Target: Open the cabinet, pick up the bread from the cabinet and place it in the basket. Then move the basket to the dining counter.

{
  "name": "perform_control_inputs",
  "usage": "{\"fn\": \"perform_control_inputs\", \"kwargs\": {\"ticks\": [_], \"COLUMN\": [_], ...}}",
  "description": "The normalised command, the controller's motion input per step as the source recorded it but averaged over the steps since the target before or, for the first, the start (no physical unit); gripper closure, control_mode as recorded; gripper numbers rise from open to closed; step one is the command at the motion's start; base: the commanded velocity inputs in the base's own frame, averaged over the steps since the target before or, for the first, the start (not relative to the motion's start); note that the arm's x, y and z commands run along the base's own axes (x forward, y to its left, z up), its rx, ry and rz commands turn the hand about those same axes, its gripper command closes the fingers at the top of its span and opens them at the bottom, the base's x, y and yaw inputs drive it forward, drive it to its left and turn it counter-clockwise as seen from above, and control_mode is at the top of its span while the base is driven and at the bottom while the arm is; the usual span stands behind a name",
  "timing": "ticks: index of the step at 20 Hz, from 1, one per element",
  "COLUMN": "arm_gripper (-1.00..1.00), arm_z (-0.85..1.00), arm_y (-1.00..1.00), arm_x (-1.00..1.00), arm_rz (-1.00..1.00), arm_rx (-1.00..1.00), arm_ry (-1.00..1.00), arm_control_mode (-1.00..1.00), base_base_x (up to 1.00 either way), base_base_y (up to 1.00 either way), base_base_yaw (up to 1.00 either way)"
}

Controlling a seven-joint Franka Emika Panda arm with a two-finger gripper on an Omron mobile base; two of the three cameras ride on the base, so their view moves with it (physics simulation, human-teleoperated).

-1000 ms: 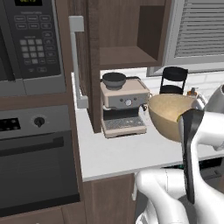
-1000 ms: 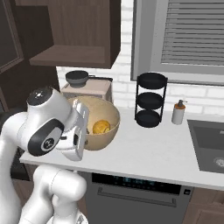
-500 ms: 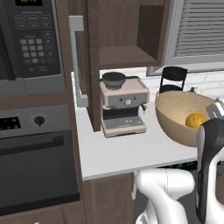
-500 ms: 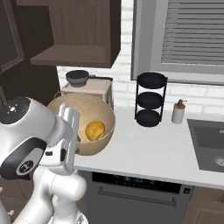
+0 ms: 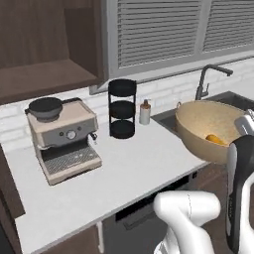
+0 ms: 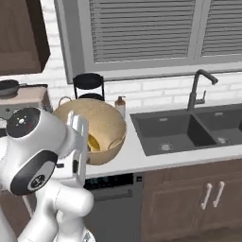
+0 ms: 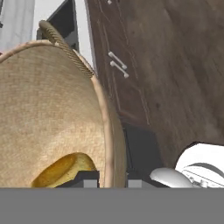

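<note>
My gripper (image 7: 113,177) is shut on the thick rim of the tan woven basket (image 7: 43,118), one finger inside and one outside. The basket (image 5: 208,129) hangs tilted above the white counter's front edge, just left of the sink, and it also shows beside my arm in the right base view (image 6: 101,125). The yellow-orange bread (image 7: 65,170) lies in the basket's bottom (image 5: 216,139) (image 6: 93,142). The dark brown cabinet (image 5: 44,54) stands open at the upper left, its inner shelf bare. The dining counter is out of view.
A coffee machine (image 5: 62,139), a black three-tier stand (image 5: 122,108) and a soap bottle (image 5: 145,113) stand on the counter. A dark sink (image 6: 189,130) with faucet (image 6: 198,87) lies to the right. Brown lower cabinets (image 6: 208,194) and dark wood floor (image 7: 183,65) are below.
The whole picture has shifted, so the base has turned to the right. The microwave and oven are gone from view and the sink has come in. The basket stays gripped with the bread inside.
</note>
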Motion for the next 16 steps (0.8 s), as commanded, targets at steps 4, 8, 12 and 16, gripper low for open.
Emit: {"fn": "perform_control_inputs", "kwargs": {"ticks": [4, 8, 12, 16], "arm_gripper": [1.00, 1.00, 1.00, 1.00], "arm_z": [0.00, 0.00, 0.00, 0.00], "arm_y": [0.00, 0.00, 0.00, 0.00], "arm_x": [0.00, 0.00, 0.00, 0.00], "arm_rz": [0.00, 0.00, 0.00, 0.00], "arm_rx": [0.00, 0.00, 0.00, 0.00], "arm_ry": [0.00, 0.00, 0.00, 0.00], "arm_control_mode": [1.00, 1.00, 1.00, 1.00], "base_base_x": [0.00, 0.00, 0.00, 0.00], "base_base_y": [-0.24, -0.23, -0.12, -0.20], "base_base_yaw": [-0.96, -0.96, -0.99, -0.96]}}
